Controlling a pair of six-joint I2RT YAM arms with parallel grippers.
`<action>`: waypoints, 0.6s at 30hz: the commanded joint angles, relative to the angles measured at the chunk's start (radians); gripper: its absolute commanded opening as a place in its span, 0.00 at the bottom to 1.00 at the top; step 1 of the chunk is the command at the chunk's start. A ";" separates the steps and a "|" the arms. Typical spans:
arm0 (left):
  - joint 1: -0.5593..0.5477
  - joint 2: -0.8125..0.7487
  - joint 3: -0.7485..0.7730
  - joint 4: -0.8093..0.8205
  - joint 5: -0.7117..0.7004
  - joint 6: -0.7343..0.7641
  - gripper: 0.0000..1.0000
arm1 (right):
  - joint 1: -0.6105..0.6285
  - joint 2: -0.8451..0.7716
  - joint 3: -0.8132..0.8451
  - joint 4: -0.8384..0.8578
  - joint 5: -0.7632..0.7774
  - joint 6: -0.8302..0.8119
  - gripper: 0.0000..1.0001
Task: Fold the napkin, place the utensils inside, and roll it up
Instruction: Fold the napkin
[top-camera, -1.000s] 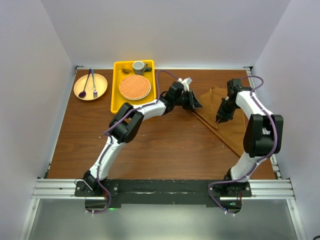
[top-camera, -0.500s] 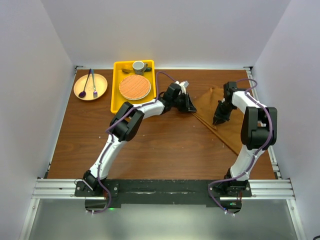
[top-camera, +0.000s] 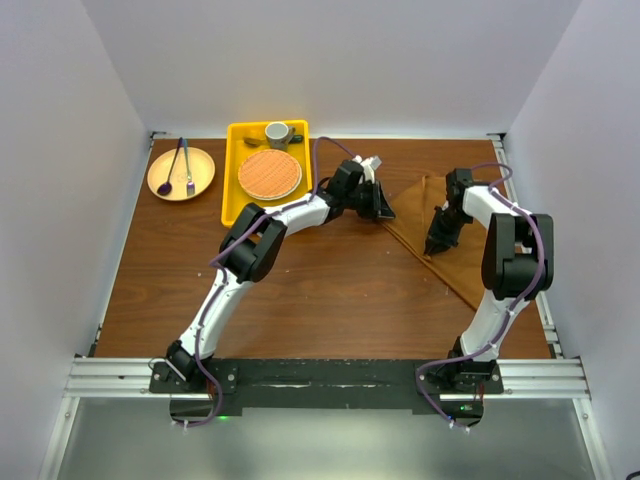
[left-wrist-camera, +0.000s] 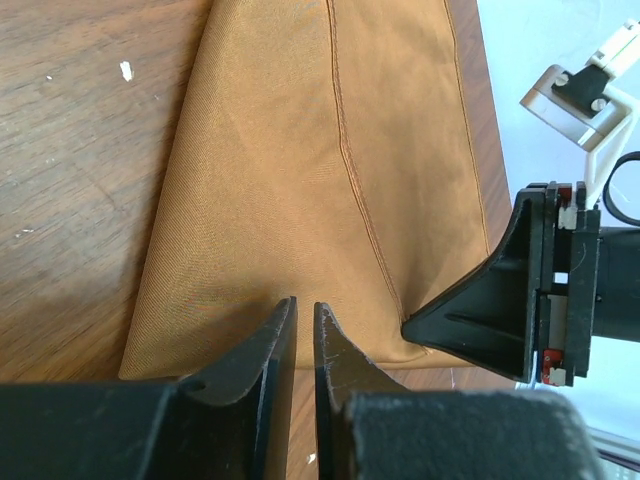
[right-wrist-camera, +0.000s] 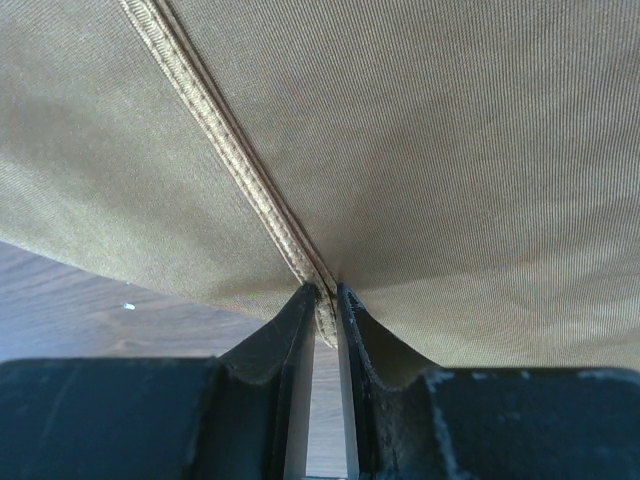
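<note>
— How far along?
— Early, I'd say. The napkin (top-camera: 455, 265) lies folded into a triangle at the right of the table (top-camera: 330, 290). The left gripper (top-camera: 383, 208) is shut at its left corner, and the right gripper (top-camera: 436, 243) pinches its edge. No utensils inside, nothing rolled.
— Any writing?
— None readable.

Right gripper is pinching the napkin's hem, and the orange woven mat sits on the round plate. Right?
One slip: the orange woven mat lies in the yellow tray, not on the round plate, as the top external view shows. The right gripper does pinch the hem of the napkin.
</note>
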 joint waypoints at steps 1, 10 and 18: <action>0.008 -0.033 0.014 0.038 0.035 -0.012 0.17 | 0.003 -0.074 0.046 -0.033 0.016 -0.018 0.19; 0.008 -0.070 0.006 0.035 0.036 -0.021 0.17 | 0.001 -0.090 -0.021 -0.021 0.022 -0.037 0.22; 0.008 -0.134 -0.008 -0.002 0.043 -0.004 0.17 | 0.003 -0.065 -0.040 -0.006 0.080 -0.057 0.23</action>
